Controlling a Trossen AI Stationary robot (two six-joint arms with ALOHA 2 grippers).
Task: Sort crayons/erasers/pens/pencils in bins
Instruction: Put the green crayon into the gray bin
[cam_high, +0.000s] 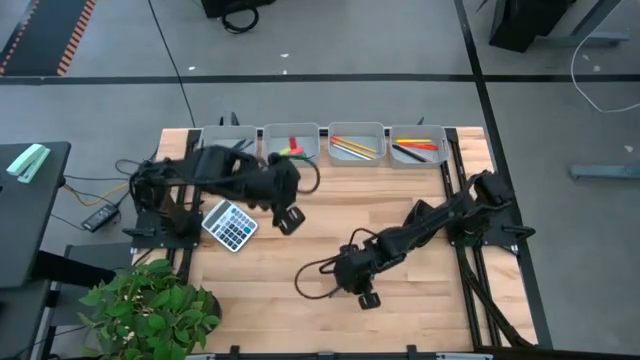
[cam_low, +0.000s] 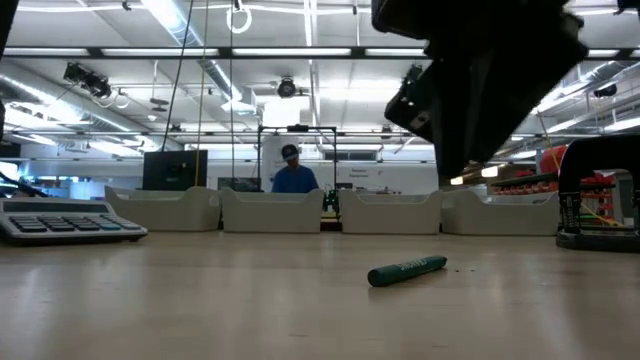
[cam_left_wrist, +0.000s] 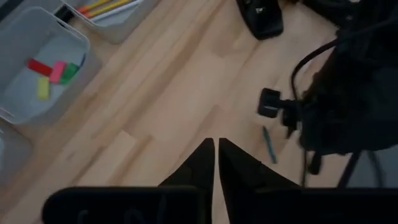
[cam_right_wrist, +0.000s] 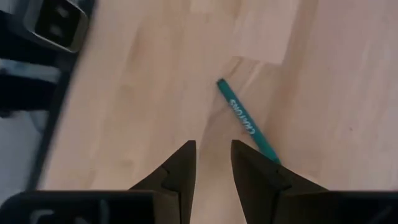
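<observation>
Overhead, four bins (cam_high: 358, 158) line the table's far edge; the left gripper (cam_high: 289, 219) hangs near a calculator (cam_high: 230, 225), the right gripper (cam_high: 366, 298) mid-table. At table height, a green crayon (cam_low: 407, 270) lies flat on bare wood. The left wrist camera shows its fingers (cam_left_wrist: 198, 169) closed and empty, erasers (cam_left_wrist: 53, 73) binned. The right wrist camera shows parted fingers (cam_right_wrist: 180, 166) above the crayon (cam_right_wrist: 247, 121), holding nothing.

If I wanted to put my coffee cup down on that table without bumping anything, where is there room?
The widest bare wood lies in the middle, between the row of bins and the right gripper. The corner right of that arm is bare too. It is crowded around the calculator and left gripper, and by the green crayon under the right gripper.
</observation>
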